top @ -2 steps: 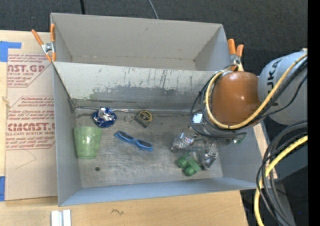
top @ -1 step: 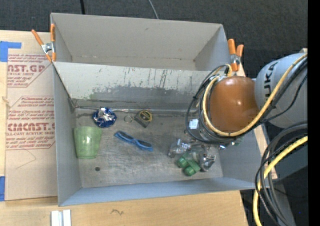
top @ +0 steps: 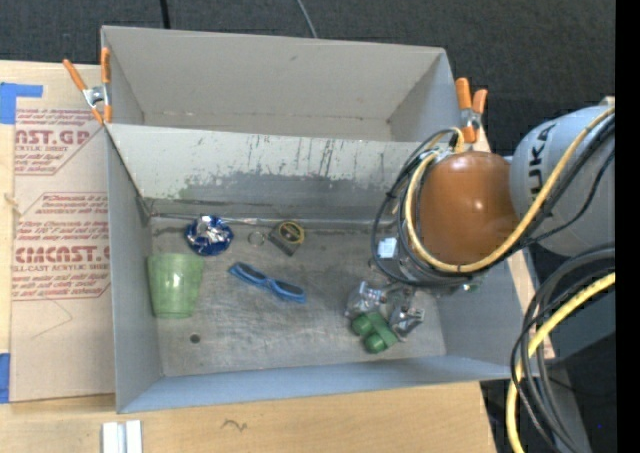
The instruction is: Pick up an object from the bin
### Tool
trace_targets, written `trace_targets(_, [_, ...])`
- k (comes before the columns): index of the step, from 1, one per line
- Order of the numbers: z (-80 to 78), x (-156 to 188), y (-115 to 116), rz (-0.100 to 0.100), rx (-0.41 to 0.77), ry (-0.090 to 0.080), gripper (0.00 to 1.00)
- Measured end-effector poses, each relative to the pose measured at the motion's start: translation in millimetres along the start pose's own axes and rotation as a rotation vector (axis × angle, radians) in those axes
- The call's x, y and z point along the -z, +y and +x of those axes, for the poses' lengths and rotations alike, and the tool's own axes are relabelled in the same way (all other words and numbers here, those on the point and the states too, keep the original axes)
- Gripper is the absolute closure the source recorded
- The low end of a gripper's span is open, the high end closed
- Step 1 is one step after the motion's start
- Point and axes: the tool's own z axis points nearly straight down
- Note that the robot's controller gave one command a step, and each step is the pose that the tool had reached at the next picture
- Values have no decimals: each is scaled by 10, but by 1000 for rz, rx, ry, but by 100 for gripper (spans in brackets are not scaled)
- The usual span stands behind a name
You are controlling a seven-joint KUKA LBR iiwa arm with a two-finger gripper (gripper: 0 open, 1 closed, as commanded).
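In the camera view the hand [top: 388, 309] is low in the bin's [top: 300, 146] front right corner, under the arm's rounded orange cover [top: 462, 207]. A small dark-green lumpy piece [top: 374, 334] lies on the floor right at the hand's front edge, touching or nearly touching the metal of it, close to the bin's front wall. Whether the piece is gripped cannot be made out.

The orange cover and a loop of yellow and black cables [top: 400, 231] hide the hand's upper part, and its lower end shows as a tangle of bright metal. Whether the hand is spread or pressed together cannot be told. The green piece's rear side is hidden by that metal, so its full shape is unclear.

Well apart from the hand, toward the left, there is one of each of these:
- a pale green see-through cup [top: 175, 284] lying by the left wall
- a long blue piece [top: 267, 283] flat in the middle
- a round blue thing with a shiny top [top: 208, 235] at the foot of the back wall
- a small brass-coloured piece [top: 287, 234] beside it, its kind too small to tell

That makes five loose things in all.
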Motion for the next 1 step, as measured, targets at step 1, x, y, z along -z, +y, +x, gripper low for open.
trace_targets(1, [-17,388,-6,0,-2,-1,100])
